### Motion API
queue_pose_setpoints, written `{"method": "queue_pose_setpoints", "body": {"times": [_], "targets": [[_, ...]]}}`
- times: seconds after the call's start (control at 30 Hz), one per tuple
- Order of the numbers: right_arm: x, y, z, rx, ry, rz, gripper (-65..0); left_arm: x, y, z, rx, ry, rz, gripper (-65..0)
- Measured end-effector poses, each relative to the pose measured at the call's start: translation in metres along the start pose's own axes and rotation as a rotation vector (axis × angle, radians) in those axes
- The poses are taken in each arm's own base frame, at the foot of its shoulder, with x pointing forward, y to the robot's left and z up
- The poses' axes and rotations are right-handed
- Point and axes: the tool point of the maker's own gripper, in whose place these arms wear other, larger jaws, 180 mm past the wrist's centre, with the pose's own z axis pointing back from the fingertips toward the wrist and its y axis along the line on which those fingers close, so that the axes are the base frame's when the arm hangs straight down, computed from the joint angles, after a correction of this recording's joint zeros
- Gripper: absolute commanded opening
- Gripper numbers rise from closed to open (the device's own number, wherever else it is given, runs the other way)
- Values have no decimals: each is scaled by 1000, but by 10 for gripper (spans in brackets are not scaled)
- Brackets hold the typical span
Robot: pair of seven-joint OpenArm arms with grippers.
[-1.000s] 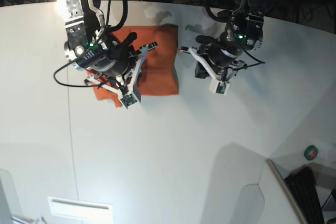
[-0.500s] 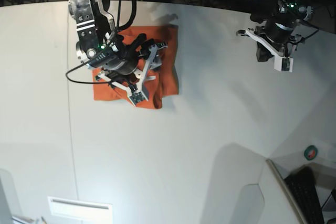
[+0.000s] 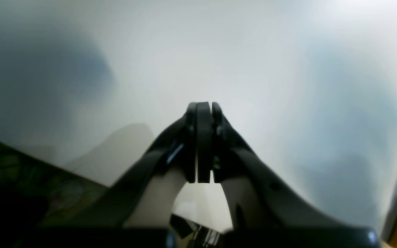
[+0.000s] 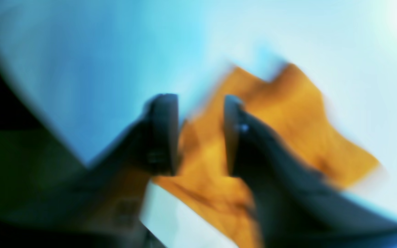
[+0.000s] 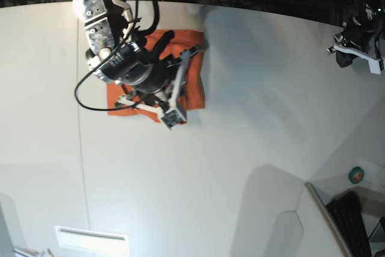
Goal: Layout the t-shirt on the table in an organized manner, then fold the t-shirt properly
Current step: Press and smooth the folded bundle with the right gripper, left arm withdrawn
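**Right hand over the shirt, left parked wide**

Left of centre on the bench [image 5: 240,148] in the base view: t-shirt [image 5: 192,91] down flat there, near the back edge, a compact orange block rather than a spread-out shirt. No sleeves or collar to make out, much of it hidden under the arm. Looks already folded at least once, judging by that tidy rectangular outline.

Right hand [image 4: 200,100] directly above the cloth, released, fingers standing apart with orange showing through the gap. Blurred in the wrist view, so cannot tell whether the tips touch the fabric. Probably placed there to press or pinch an edge for the next fold.

Left hand [image 3: 203,106] clenched on nothing, well apart from the shirt at the far side, only bare bench beneath. Likely kept clear so as not to snag the cloth or crowd the working arm.
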Motion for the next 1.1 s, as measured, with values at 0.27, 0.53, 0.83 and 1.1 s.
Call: {"method": "queue_pose_setpoints", "body": {"times": [0.27,0.53,0.83,1.1], "targets": [[-28,39,-1,30,81,-46,-585,-7,34,13,9,0,18,-650],[-32,62,-19,-26,61,-65,-246,-9,29,11,-6,1,20,-650],[-58,49,-41,-77,147,-65,-317,-9,29,11,-6,2,20,-650],[-73,47,-50,-88,171,-59,-650,-9,29,11,-6,2,21,-650]]}}
